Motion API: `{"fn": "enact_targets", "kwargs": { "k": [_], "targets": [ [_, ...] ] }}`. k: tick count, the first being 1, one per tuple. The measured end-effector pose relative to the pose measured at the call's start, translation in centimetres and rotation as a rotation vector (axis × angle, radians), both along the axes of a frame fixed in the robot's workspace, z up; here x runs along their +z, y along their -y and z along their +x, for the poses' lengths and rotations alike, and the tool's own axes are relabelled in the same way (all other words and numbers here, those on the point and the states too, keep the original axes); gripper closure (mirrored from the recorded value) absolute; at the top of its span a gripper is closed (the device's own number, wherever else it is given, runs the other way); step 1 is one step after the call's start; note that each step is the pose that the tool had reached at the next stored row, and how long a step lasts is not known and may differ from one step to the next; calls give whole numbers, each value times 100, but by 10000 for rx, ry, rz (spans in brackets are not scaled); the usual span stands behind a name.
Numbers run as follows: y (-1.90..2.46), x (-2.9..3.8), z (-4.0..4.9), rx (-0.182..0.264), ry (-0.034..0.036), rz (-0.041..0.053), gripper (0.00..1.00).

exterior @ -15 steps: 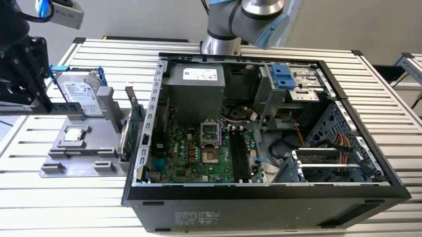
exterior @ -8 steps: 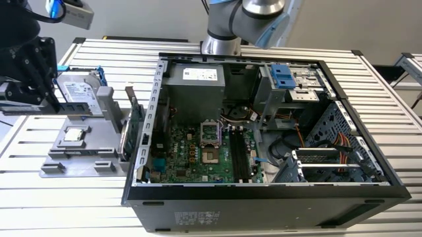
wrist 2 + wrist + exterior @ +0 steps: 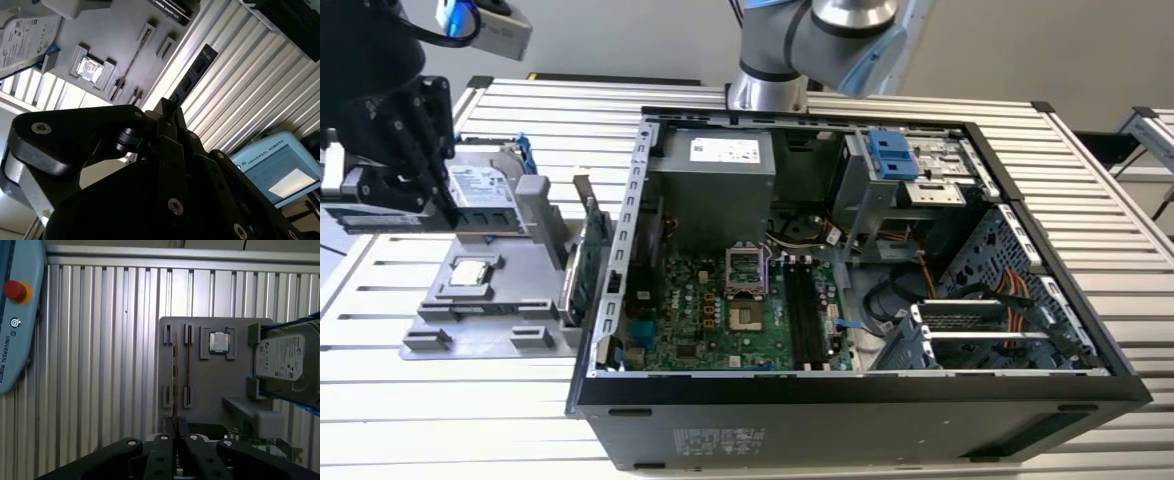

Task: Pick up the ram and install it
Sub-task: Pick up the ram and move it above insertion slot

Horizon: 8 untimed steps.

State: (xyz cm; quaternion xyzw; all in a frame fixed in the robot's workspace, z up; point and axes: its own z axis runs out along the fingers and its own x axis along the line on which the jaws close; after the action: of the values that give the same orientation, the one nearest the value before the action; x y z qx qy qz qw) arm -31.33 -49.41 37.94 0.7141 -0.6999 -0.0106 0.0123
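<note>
Ribbed aluminium tabletop point(image 3: 454, 400), open black computer case point(image 3: 854, 420) at centre, grey plastic parts tray point(image 3: 480, 330) beside it toward exterior view's left. Above tray, black gripper point(image 3: 175, 432), fingers point(image 3: 172, 125) pinching slim bluish ram stick with dark chips point(image 3: 197, 70) by its middle. Held clear of tray, well apart from green motherboard point(image 3: 707, 310) inside case.

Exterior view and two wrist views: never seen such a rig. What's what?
The exterior view is from an off-arm camera: a robot arm stands at a slatted metal table, beyond an open computer case. Both wrist views come from cameras riding near the arm's wrist, looking past its black gripper. Beside the case lies a grey parts holder carrying a hard drive and a processor chip. The gripper is shut on the ram, a slim memory stick.
</note>
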Motion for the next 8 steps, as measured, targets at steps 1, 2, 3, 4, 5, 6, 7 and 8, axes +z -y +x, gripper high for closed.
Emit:
{"fn": "enact_targets", "kwargs": {
  "k": [1,2,3,4,5,6,7,8],
  "targets": [
    [0,0,18,1,0,-1,100],
    [0,0,37,0,0,-1,100],
    [-1,-1,56,0,1,0,100],
    [-1,0,74,0,0,-1,100],
    [-1,0,92,0,0,-2,100],
    [-1,0,110,1,0,-1,100],
    [-2,0,127,0,1,-1,100],
    [-2,0,145,0,0,-2,100]
  ]
}}
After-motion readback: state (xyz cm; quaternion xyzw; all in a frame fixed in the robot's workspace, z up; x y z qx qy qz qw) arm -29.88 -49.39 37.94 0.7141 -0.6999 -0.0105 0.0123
